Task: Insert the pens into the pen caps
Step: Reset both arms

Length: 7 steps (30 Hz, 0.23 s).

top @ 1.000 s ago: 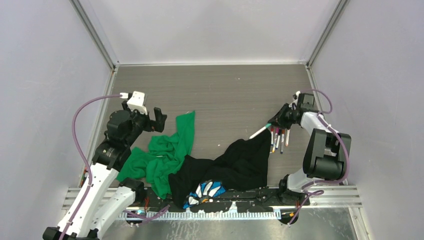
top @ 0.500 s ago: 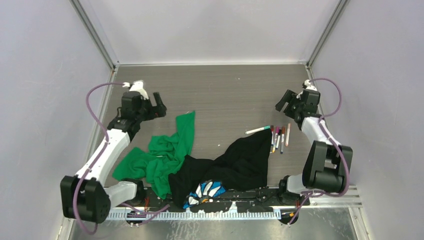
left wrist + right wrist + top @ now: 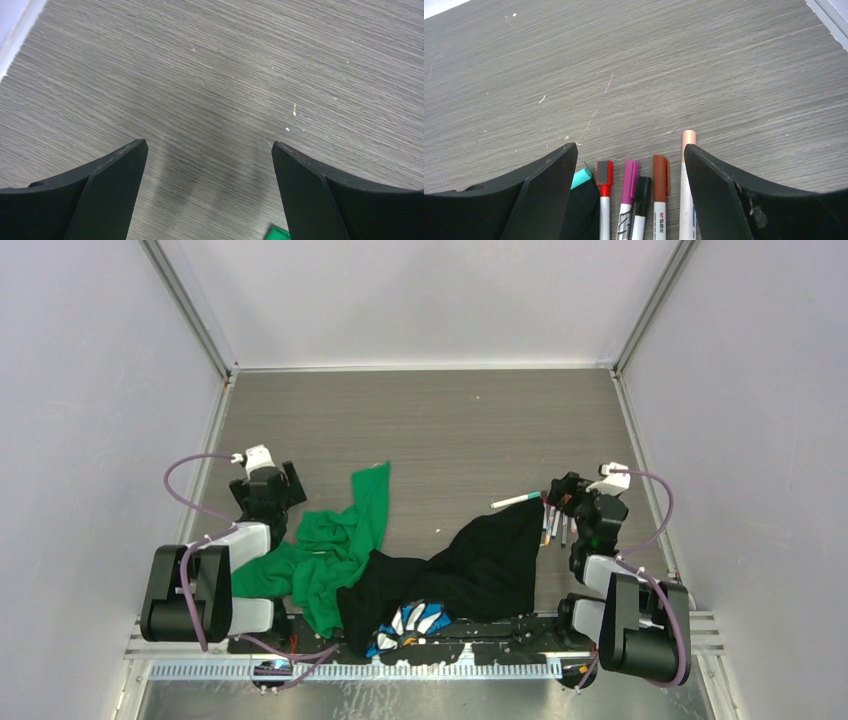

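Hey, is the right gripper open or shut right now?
Open. In the right wrist view the right gripper shows jaws wide apart, gripping nothing; the pens lie loose beneath it.

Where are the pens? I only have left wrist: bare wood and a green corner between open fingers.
Observer: On the right side, in a row on the table between the open fingers of the right gripper. The pens show only in the other two views.
Operator: Capped?
Observer: Right wrist shows red, magenta, black and brown caps seated on their barrels.
Operator: And the green corner?
Observer: It is a crumpled green cloth just right of the left gripper.
Operator: Anything near the pens?
Observer: A black cloth whose right edge reaches them.
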{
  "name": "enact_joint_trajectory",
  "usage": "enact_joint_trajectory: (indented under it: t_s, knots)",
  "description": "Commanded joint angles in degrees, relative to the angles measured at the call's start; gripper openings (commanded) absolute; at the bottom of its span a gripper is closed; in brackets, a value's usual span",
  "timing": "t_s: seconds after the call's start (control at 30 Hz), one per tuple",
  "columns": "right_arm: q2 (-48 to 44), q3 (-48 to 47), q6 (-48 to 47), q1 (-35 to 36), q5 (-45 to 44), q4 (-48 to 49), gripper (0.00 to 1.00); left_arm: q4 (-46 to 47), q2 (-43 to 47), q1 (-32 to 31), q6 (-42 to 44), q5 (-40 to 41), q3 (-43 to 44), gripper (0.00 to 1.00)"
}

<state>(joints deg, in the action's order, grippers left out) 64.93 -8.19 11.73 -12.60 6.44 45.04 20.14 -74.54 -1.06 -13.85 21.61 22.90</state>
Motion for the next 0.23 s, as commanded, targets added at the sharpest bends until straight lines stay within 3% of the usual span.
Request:
enact_joint_trajectory:
  t_s: [0.0, 0.2]
  knots:
    - [-0.86, -1.4, -1.54, 0.26, -2.86, 10.84, 0.84, 15.75, 1.24, -0.35, 3.0, 5.34, -1.07, 0.98]
    - [2.47, -1.42, -0.71, 0.74, -5.03, 11.99, 0.84, 17.42, 0.38, -0.35, 1.93, 5.69, -1.43, 0.98]
